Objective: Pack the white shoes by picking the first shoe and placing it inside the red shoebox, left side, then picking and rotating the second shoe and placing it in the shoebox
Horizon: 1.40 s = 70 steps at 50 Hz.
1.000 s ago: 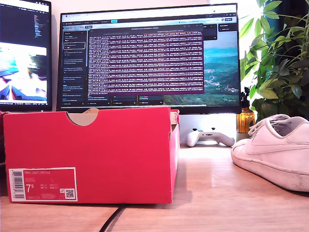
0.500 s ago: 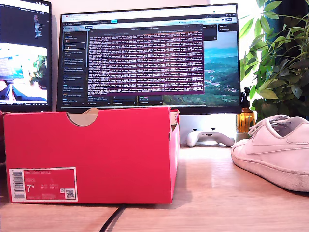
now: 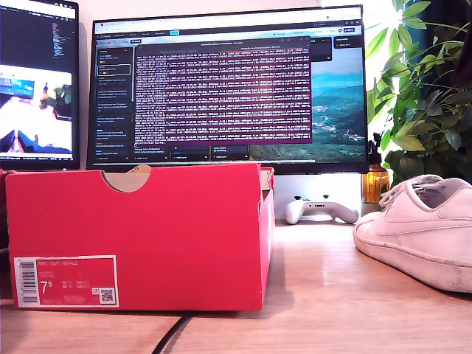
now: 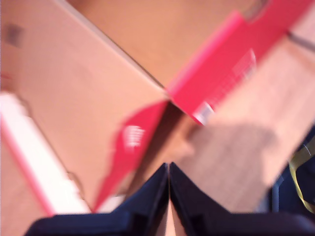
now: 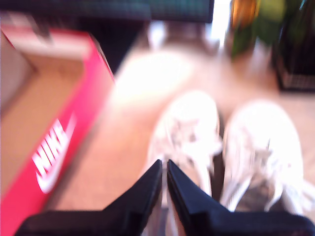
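Tabletop (image 3: 324, 295) carries red shoebox (image 3: 147, 236) at the exterior view's left, open, cardboard inside visible. White shoes (image 5: 226, 142) sit side by side on the tabletop beside the box; one shoe shows at the exterior view's right. My first gripper (image 4: 169, 169) above box corner, fingers closed, empty. My second gripper (image 5: 164, 167) above shoes, fingers closed, empty.
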Each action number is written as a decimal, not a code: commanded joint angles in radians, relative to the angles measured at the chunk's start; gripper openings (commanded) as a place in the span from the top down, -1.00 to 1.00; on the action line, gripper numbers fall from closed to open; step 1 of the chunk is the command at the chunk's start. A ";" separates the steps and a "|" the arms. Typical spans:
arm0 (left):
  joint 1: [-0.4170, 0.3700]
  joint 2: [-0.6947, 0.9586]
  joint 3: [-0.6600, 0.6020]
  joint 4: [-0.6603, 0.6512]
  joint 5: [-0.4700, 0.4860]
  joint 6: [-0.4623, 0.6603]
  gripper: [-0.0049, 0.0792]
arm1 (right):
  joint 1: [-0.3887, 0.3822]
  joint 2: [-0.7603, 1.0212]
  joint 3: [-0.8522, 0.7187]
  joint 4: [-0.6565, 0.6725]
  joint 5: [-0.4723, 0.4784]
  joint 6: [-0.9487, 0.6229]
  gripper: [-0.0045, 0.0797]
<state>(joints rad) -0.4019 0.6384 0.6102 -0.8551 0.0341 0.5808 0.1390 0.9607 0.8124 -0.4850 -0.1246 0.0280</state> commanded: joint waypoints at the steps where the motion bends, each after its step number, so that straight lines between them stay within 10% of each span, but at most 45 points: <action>1: -0.030 0.058 0.004 0.025 -0.020 0.005 0.93 | 0.005 0.022 0.040 -0.015 -0.004 -0.002 0.92; 37: -0.086 0.448 0.004 0.294 -0.153 0.002 0.93 | 0.005 0.220 0.315 -0.351 -0.004 0.028 0.89; 70: -0.107 0.448 0.004 0.299 -0.139 -0.042 0.93 | 0.113 0.524 0.315 -0.488 -0.050 0.028 0.30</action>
<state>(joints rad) -0.5037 1.0824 0.6102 -0.5671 -0.1070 0.5488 0.2508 1.4540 1.1404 -0.9680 -0.1741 0.0536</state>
